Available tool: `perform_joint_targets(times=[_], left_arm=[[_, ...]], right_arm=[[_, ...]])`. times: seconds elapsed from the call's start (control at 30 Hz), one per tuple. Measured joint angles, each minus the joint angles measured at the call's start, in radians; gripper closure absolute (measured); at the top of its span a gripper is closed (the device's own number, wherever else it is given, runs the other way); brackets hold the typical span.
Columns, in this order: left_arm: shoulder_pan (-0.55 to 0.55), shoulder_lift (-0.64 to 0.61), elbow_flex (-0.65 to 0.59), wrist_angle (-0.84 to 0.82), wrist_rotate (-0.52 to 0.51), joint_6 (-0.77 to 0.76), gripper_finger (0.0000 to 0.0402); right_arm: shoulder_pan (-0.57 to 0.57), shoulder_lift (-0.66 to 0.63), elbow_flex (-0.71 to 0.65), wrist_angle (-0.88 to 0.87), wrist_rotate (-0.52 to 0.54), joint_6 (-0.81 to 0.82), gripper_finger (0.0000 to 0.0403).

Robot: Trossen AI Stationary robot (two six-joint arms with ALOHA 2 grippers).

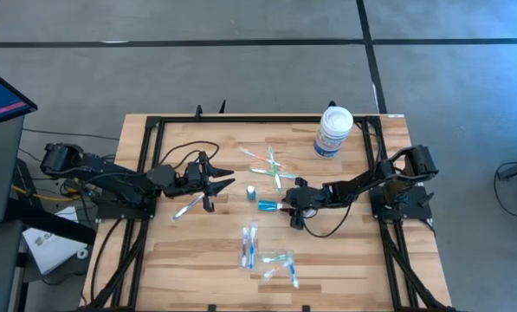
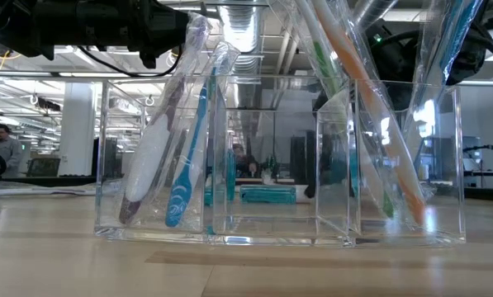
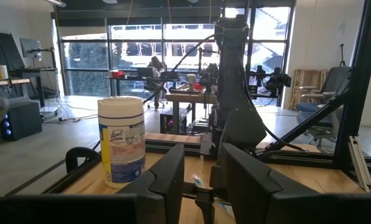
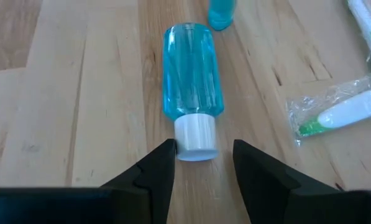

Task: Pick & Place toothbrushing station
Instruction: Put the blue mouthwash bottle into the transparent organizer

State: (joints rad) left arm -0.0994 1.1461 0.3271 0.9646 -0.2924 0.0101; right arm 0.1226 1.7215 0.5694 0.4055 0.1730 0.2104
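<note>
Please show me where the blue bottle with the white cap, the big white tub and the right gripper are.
blue bottle (image 4: 192, 71): right wrist view, on its clear blue body.
big white tub (image 1: 332, 133): high view, on its labelled side.
right gripper (image 4: 204, 163): right wrist view, midway between its fingertips, at the cap.

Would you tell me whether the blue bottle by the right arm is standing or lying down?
Lying down: the blue bottle rests lengthwise on the table, its white cap pointing sideways.

Open-plan lab, workbenches (image 3: 191, 93), other robot rigs (image 3: 269, 78)
</note>
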Motion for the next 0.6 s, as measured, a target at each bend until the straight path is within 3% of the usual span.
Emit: perform_joint_targets(times=[0.6], left_arm=[[0.000,0.000,0.000,0.000,-0.004,0.000,0.0298]], right_arm=[[0.000,0.000,0.000,0.018,0.000,-0.008,0.0259]])
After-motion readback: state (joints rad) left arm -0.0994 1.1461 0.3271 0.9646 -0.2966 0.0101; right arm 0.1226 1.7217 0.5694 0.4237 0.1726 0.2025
